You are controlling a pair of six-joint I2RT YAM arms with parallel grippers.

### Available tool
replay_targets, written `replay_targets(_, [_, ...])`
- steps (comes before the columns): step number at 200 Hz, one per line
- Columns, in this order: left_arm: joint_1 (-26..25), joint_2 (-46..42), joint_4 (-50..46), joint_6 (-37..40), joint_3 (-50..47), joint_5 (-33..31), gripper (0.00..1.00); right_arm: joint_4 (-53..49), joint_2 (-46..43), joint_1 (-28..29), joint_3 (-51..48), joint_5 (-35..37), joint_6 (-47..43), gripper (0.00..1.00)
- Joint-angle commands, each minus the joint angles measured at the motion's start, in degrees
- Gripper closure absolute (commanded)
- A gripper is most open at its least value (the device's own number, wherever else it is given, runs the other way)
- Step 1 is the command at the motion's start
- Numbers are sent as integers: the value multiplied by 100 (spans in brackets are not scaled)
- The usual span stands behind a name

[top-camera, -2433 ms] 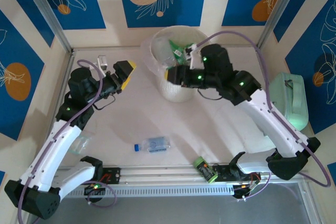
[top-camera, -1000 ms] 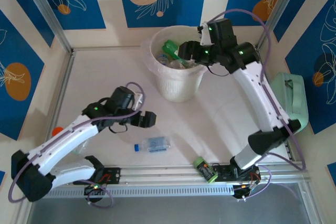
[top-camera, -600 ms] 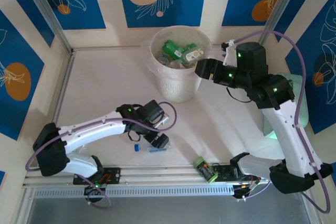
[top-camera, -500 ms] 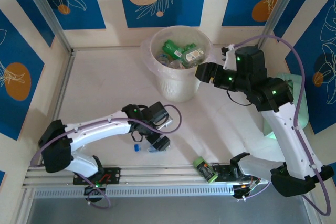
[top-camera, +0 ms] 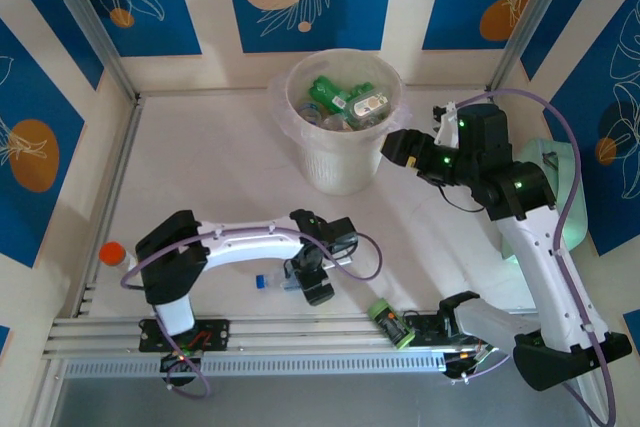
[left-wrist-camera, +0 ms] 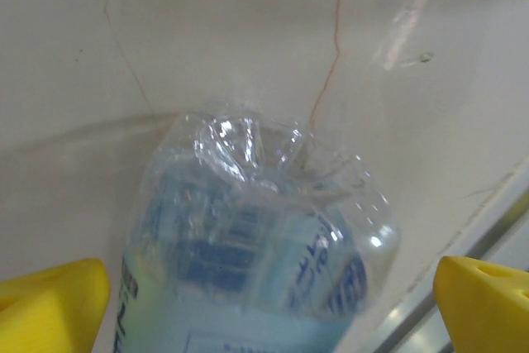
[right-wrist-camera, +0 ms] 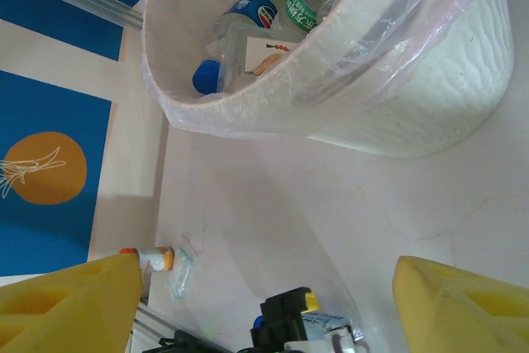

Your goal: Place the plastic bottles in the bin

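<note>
With left end effector (left-wrist-camera: pixel 264 307) open astride a bottle (left-wrist-camera: pixel 248 245) and right end effector (top-camera: pixel 400 145) open, empty, I'd close, then carry to the bin (top-camera: pixel 345 162).

The bin (top-camera: pixel 345 157) is set at the back middle of the table (top-camera: pixel 210 167), and bottles (top-camera: pixel 340 99) are piled inside it. The right gripper (top-camera: pixel 393 146) is held just right of the bin, apart from it. A case (top-camera: pixel 562 192) is placed at the table's right edge. Near the front, a lying bottle (top-camera: pixel 272 281) is set on the table, with the left gripper (top-camera: pixel 315 285) over its right end and a finger (left-wrist-camera: pixel 50 303) on either side. A rail bottle (top-camera: pixel 392 324) is lodged on the front rail (top-camera: pixel 280 332), to the right. An edge bottle (top-camera: pixel 113 253) is found at the table's left edge.
</note>
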Motion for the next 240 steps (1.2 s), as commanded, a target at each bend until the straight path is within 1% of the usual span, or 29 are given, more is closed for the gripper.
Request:
replay_targets(1, [-15, 147, -216, 298, 266, -266, 0, 129, -131, -44, -164, -287, 99, 20])
replay_targets(10, [-14, 263, -216, 316, 335, -320, 0, 154, -149, -66, -208, -314, 117, 21])
replay_targets(33, [-4, 566, -228, 360, 505, -356, 7, 177, -179, -109, -250, -350, 144, 26])
replay_targets(52, [18, 664, -248, 414, 579, -306, 13, 142, -202, -171, -214, -363, 136, 31])
replay_targets(84, [109, 690, -333, 496, 617, -156, 24, 106, -248, -294, -221, -380, 135, 33])
replay_targets(103, [117, 679, -347, 510, 625, -145, 33, 132, -270, -332, -270, -415, 161, 35])
replay_targets(125, [128, 575, -283, 501, 562, -133, 38, 139, -290, -341, -284, -442, 171, 37])
replay_targets(151, [151, 341, -129, 451, 427, -101, 41, 138, -292, -341, -258, -483, 164, 37])
replay_targets(170, [218, 120, -48, 375, 370, -99, 47, 144, -309, -327, -231, -517, 166, 37])
replay_targets(192, [351, -231, 66, 246, 291, -86, 48, 200, -353, -288, -244, -547, 187, 38])
replay_targets(211, [542, -636, 162, 64, 291, -14, 53, 276, -418, -148, -278, -526, 154, 38])
replay_targets(231, [875, -1289, 400, -244, 252, 365, 54, 283, -475, 136, -286, -325, 60, 38])
replay_targets(240, [1113, -1628, 575, -455, 215, 541, 54, 248, -488, 291, -269, -196, 1, 38])
